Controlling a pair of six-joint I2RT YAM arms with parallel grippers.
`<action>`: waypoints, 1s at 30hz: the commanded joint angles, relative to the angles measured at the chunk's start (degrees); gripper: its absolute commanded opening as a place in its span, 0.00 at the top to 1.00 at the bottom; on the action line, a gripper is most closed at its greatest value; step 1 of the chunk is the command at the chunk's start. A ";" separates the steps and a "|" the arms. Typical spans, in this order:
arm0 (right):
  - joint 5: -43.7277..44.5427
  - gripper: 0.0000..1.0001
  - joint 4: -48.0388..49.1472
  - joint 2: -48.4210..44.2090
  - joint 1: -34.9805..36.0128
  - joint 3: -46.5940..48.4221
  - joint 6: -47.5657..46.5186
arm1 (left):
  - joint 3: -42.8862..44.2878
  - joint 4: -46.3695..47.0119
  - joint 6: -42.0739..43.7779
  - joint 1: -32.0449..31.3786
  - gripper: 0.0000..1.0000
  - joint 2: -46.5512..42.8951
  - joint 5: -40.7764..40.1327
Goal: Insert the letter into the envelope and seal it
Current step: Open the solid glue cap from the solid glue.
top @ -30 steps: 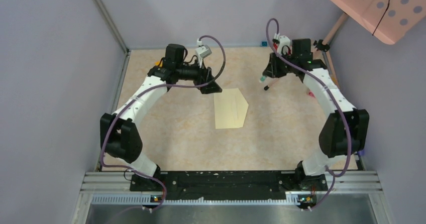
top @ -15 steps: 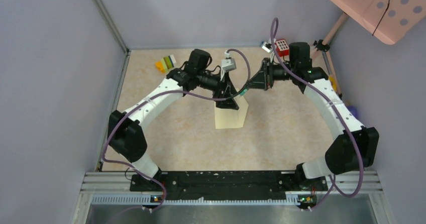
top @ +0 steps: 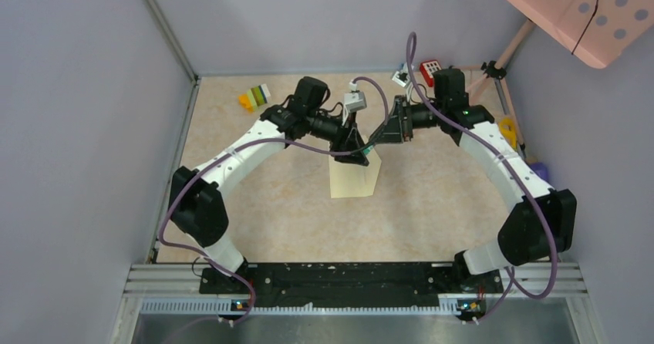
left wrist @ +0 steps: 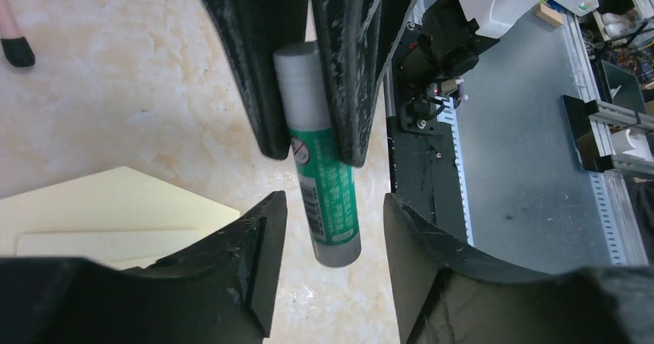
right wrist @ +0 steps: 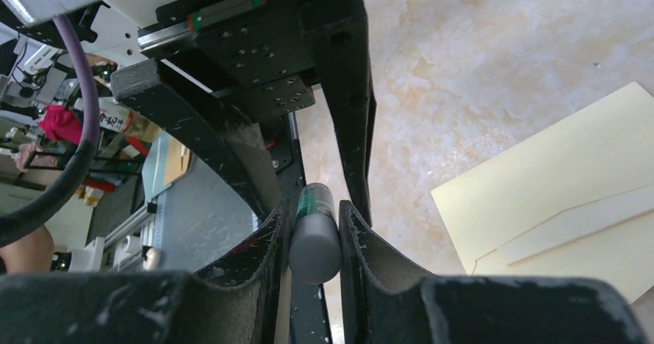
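Note:
The pale yellow envelope (top: 355, 180) lies flat mid-table and also shows in the left wrist view (left wrist: 100, 213) and the right wrist view (right wrist: 571, 182). A paler strip (left wrist: 92, 245) crosses it; I cannot tell whether this is the letter. Both grippers meet above the envelope's far end. My right gripper (top: 383, 139) (right wrist: 315, 213) is shut on the grey end of a green-labelled glue stick (right wrist: 315, 244) (left wrist: 324, 182). My left gripper (top: 361, 156) (left wrist: 333, 202) is open, its fingers on either side of the stick's other end without touching it.
Coloured blocks (top: 254, 97) lie at the back left. A red item (top: 430, 72) and a pink stand leg (top: 505, 55) are at the back right. Small yellow (top: 507, 128) and purple (top: 540, 170) things sit by the right wall. A pink black-tipped rod (left wrist: 15, 43) lies nearby.
Both arms have moved a short way forward and towards each other above the envelope. The right gripper brought the glue stick, and the left gripper's open fingers now flank its free end.

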 commanded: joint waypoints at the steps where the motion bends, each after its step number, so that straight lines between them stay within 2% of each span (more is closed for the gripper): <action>1: -0.54 0.90 1.03 0.71 1.04 0.65 -1.30 | 1.40 1.85 -0.76 -0.50 0.50 0.54 2.39; 3: -0.30 0.90 1.04 0.82 1.17 0.70 -1.38 | 1.08 2.44 -1.37 -0.53 0.62 0.49 2.40; 5: 0.09 0.88 1.25 0.77 1.29 0.73 -1.28 | 0.95 3.07 -2.14 -0.46 0.77 0.45 2.27; 8: 0.13 0.77 2.76 0.54 1.30 0.48 0.02 | 0.52 4.15 -3.60 -0.47 0.94 0.22 1.71; 14: 3.37 0.42 10.72 -3.42 1.11 -2.39 4.87 | -2.92 12.19 -12.41 0.14 0.96 -1.09 0.37; 18: 5.32 0.21 24.22 -8.18 -0.21 -9.56 13.61 | -6.92 23.79 -24.00 2.78 0.96 -2.49 1.51; 20: 6.19 0.19 33.59 -10.49 -0.80 -13.85 19.27 | -9.36 30.95 -30.79 4.42 0.96 -2.90 2.44; 25: 10.58 0.20 56.64 -14.18 -0.97 -24.79 33.42 | -16.03 50.27 -46.18 6.06 0.96 -3.13 4.63; 29: 16.04 0.24 69.60 -14.55 -0.86 -30.39 37.94 | -23.80 75.71 -61.49 5.93 0.96 -2.74 4.38; 30: 17.10 0.25 70.70 -14.14 -0.81 -30.79 38.35 | -24.65 79.15 -63.26 5.87 0.96 -2.56 4.41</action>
